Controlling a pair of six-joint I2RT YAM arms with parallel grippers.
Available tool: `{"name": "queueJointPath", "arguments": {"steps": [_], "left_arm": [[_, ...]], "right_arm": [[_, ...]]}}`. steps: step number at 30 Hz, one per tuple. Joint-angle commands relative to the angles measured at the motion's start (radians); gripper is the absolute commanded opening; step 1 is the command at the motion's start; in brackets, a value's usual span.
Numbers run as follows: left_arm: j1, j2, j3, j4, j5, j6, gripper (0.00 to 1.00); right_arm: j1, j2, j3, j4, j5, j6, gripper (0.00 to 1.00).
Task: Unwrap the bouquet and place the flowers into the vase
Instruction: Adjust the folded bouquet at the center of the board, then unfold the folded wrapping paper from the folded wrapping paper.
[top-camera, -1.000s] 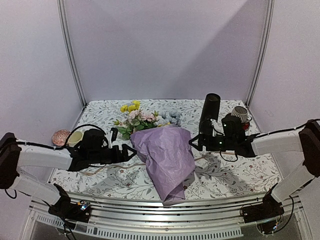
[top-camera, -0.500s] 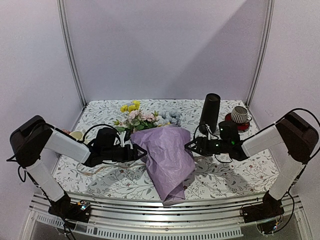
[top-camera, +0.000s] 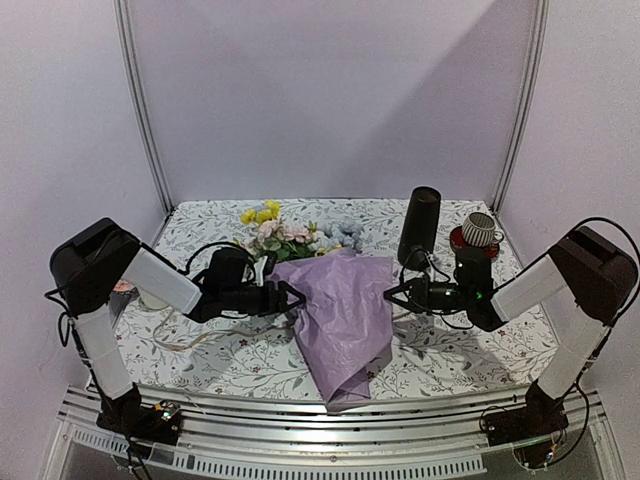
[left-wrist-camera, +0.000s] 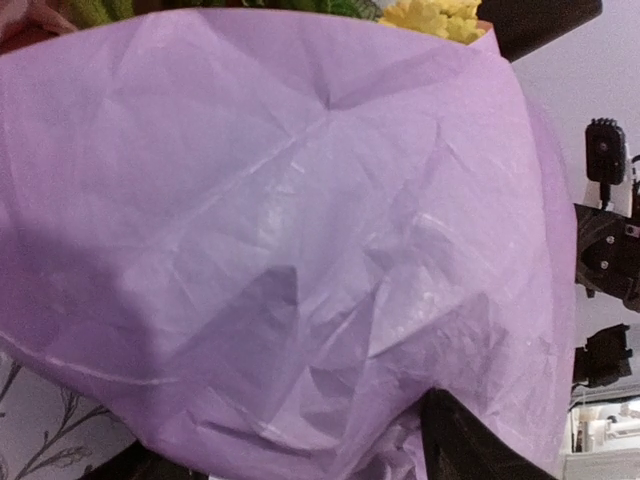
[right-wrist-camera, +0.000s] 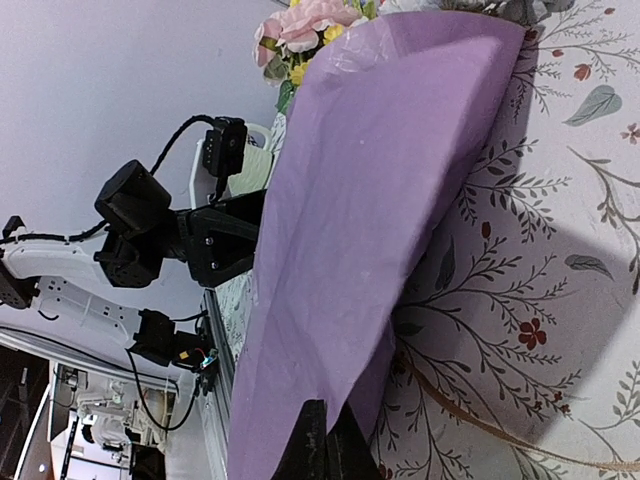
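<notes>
The bouquet (top-camera: 340, 320) lies in the middle of the table, its purple wrapping paper (left-wrist-camera: 300, 220) tapering toward the near edge. The flowers (top-camera: 285, 235), pink and yellow, stick out of its far end. The vase (top-camera: 420, 225) stands upright behind my right gripper. My left gripper (top-camera: 290, 297) presses into the paper's left side. Its fingers (left-wrist-camera: 455, 445) stand wide apart, and paper bulges between them. My right gripper (right-wrist-camera: 325, 440) is shut, pinching the paper's right edge. The stems are hidden by the paper.
A ribbed cup on a red saucer (top-camera: 480, 232) stands at the back right, next to the vase. Loose tan raffia string (top-camera: 190, 345) trails over the floral tablecloth at the left and under the paper (right-wrist-camera: 480, 420). A pale cup (top-camera: 150, 297) sits by the left arm.
The left arm has reached inward to the bouquet's side. The right gripper has closed on the paper's edge. The left gripper's fingers have narrowed a little round the paper.
</notes>
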Motion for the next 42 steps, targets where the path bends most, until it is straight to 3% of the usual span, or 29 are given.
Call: {"name": "queueJointPath", "arguments": {"steps": [1, 11, 19, 24, 30, 34, 42], "left_arm": [[0.011, 0.039, 0.054, 0.03, 0.043, 0.023, 0.73], [0.008, 0.182, 0.156, 0.082, 0.14, 0.009, 0.71], [0.005, 0.144, 0.154, 0.035, 0.083, 0.05, 0.79], [0.006, -0.062, 0.061, -0.053, -0.045, 0.112, 0.88], [0.008, -0.317, -0.018, -0.263, -0.2, 0.168, 0.9], [0.008, -0.499, -0.073, -0.352, -0.224, 0.159, 0.91], [0.008, -0.806, -0.114, -0.565, -0.304, 0.157, 0.92]], "right_arm": [[-0.019, -0.017, -0.029, 0.066, -0.038, 0.013, 0.04], [-0.059, -0.096, -0.067, 0.005, -0.041, -0.023, 0.03], [-0.057, -0.176, -0.023, -0.112, -0.062, -0.1, 0.04], [0.003, -0.198, 0.05, -0.196, -0.069, -0.157, 0.06], [0.149, -0.188, 0.164, -0.28, -0.026, -0.236, 0.07], [0.278, -0.175, 0.246, -0.311, 0.037, -0.291, 0.09], [0.532, 0.02, 0.505, -0.456, 0.106, -0.443, 0.18]]}}
